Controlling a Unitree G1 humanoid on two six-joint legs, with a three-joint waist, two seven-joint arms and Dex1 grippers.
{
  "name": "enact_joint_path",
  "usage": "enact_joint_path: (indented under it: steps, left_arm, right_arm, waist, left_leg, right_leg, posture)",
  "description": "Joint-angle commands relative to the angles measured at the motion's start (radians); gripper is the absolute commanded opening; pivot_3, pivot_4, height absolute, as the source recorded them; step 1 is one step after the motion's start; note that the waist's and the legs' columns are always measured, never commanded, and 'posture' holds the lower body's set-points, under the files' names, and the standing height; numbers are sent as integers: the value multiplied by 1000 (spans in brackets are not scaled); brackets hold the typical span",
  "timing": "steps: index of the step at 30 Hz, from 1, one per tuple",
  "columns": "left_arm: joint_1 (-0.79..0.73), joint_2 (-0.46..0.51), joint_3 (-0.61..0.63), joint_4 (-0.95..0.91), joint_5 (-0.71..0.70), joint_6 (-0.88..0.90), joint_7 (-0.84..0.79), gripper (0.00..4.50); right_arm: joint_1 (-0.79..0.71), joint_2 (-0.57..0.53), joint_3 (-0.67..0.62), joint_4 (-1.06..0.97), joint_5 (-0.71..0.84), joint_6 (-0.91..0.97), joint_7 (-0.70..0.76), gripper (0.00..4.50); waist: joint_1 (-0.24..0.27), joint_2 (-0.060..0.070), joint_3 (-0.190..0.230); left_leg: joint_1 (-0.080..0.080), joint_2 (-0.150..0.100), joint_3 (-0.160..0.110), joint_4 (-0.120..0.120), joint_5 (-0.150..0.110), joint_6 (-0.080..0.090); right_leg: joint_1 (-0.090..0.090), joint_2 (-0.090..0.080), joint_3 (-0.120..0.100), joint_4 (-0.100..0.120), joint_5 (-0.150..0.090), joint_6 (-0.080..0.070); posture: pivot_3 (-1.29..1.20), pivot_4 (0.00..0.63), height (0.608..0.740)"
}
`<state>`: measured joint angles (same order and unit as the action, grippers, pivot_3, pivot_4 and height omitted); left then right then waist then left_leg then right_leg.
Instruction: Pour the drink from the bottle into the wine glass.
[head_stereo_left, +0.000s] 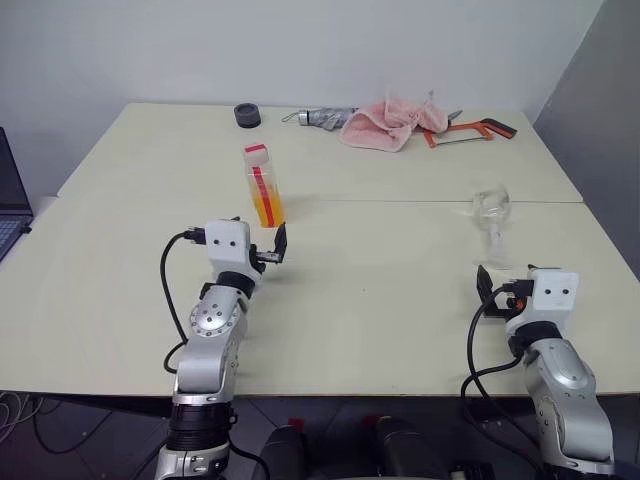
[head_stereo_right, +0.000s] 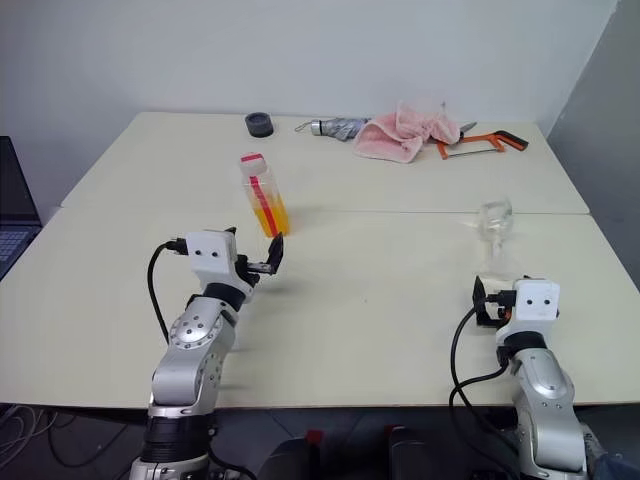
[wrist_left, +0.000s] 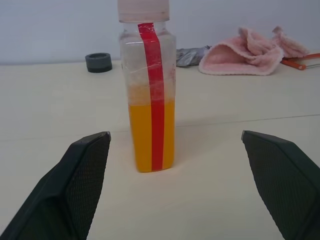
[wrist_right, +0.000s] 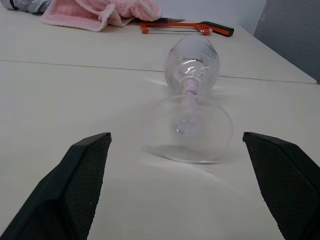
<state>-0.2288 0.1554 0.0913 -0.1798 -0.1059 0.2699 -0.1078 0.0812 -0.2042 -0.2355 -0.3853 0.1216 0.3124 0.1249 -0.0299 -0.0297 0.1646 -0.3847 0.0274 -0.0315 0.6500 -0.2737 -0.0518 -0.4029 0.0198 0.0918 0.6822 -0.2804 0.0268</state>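
overhead, from the head camera, the left pincer (head_stereo_left: 278, 243) stood wide open and empty, with the bottle (head_stereo_left: 263, 186) upright just ahead of its fingertips on the surface (head_stereo_left: 380, 290). the right pincer (head_stereo_left: 487, 285) was likewise spread and held nothing; the wine glass (head_stereo_left: 491, 213) lay on its side a little beyond it.

next, in the left wrist view, the bottle (wrist_left: 148, 90) sat centred between the spread fingers (wrist_left: 75, 185), cap on, the drink (wrist_left: 151, 135) filling roughly its lower half. its squarish plastic sides looked light and slightly yielding, probably slick; a firm hold across the flat mid-body seemed best.

lastly, in the right wrist view, the wine glass (wrist_right: 191, 85) lay on its side ahead between the open fingers (wrist_right: 80, 180). it seemed thin and fragile, so the stem looked the safest place to steady it.
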Motion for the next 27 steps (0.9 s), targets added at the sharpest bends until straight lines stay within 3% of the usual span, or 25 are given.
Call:
enact_joint_path:
  steps: [1, 12, 27]
  left_arm:
    - [-15, 4, 17, -34, -5, -20, 6, 4485]
    - [-26, 6, 25, -24, -11, 53, 27, 4485]
    - [-41, 15, 20, -18, -5, 1, -4, 4485]
  right_arm:
    - [-15, 1, -8, -15, 6, -23, -9, 4500]
    - [-12, 10, -7, -11, 4, -25, -10, 4500]
    - [-8, 13, 0, -18, 15, -27, -1, 4500]
  waist:
    - [0, 0, 0]
    - [0, 0, 0]
    - [0, 0, 0]
  left_leg:
    - [0, 0, 0, 0, 0, 0]
    - [0, 0, 0, 0, 0, 0]
    - [0, 0, 0, 0, 0, 0]
  right_leg:
    - [0, 0, 0, 0, 0, 0]
    - [0, 0, 0, 0, 0, 0]
    - [0, 0, 0, 0, 0, 0]
  posture:
    - [0, 150, 740]
    - [0, 150, 740]
    - [0, 150, 740]
